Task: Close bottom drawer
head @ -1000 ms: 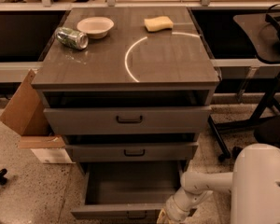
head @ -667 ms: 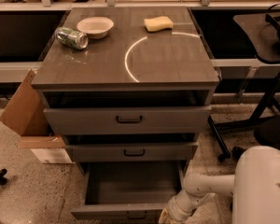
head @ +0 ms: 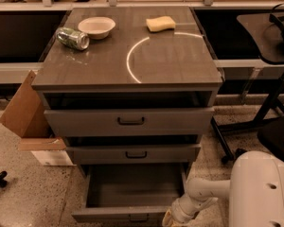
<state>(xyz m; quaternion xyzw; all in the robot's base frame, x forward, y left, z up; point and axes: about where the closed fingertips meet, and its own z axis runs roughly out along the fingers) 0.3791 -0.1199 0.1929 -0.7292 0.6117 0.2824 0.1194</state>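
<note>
No text, label, brand or number can be read, not even on the can point(head: 72, 38) at the far left of the worktop point(head: 170, 65). The gripper point(head: 167, 219) is at the near edge, just beside the right end of the bottom drawer point(head: 128, 216).

The robot's body point(head: 262, 193) is a smooth, rounded white shell with a soft sheen, marked by two small dark recessed dots. From it runs a white tubular arm point(head: 209, 188), ending in a stack of ribbed white wrist rings point(head: 183, 208). The gripper point(head: 167, 219), pale tan, sits at the view's bottom edge, mostly cut off.
</note>
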